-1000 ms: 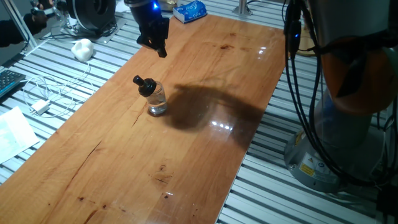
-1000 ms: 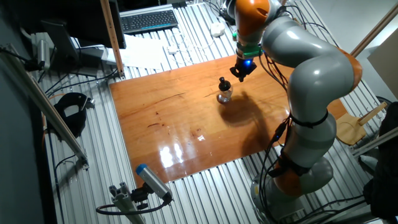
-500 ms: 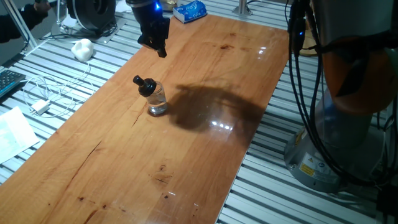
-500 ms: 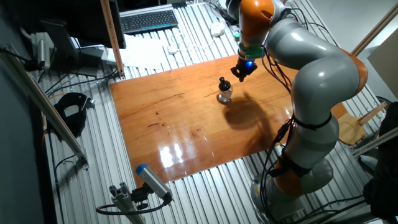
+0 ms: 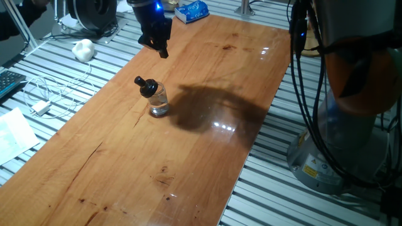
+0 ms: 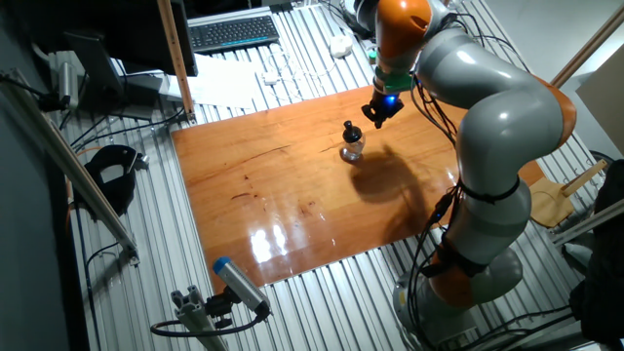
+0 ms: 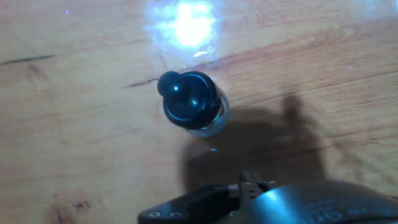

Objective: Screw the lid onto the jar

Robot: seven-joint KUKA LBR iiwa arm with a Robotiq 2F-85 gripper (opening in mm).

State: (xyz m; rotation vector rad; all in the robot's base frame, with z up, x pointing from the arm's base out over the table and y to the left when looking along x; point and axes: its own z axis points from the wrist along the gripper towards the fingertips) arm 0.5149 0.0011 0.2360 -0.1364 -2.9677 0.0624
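The small clear glass jar (image 5: 158,103) stands upright on the wooden table (image 5: 188,150), left of its middle. The black lid (image 5: 147,86) rests on the jar's mouth, leaning to one side with its knob pointing up and left. From above, the hand view shows the lid (image 7: 186,102) covering most of the jar (image 7: 216,122). My gripper (image 5: 160,49) hangs in the air beyond the jar, apart from it, shut and holding nothing. In the other fixed view the gripper (image 6: 377,116) sits just right of and above the jar (image 6: 352,150). The fingers show at the bottom of the hand view.
A blue-white packet (image 5: 191,10) lies past the table's far end. A white object (image 5: 83,49), cables and a charger (image 5: 41,107) lie on the slatted surface to the left. The arm's base (image 5: 352,113) stands to the right. A keyboard (image 6: 232,32) sits beyond the table.
The arm's upper links shifted slightly a second ago; since then nothing has visibly moved. Jar and lid stayed put.
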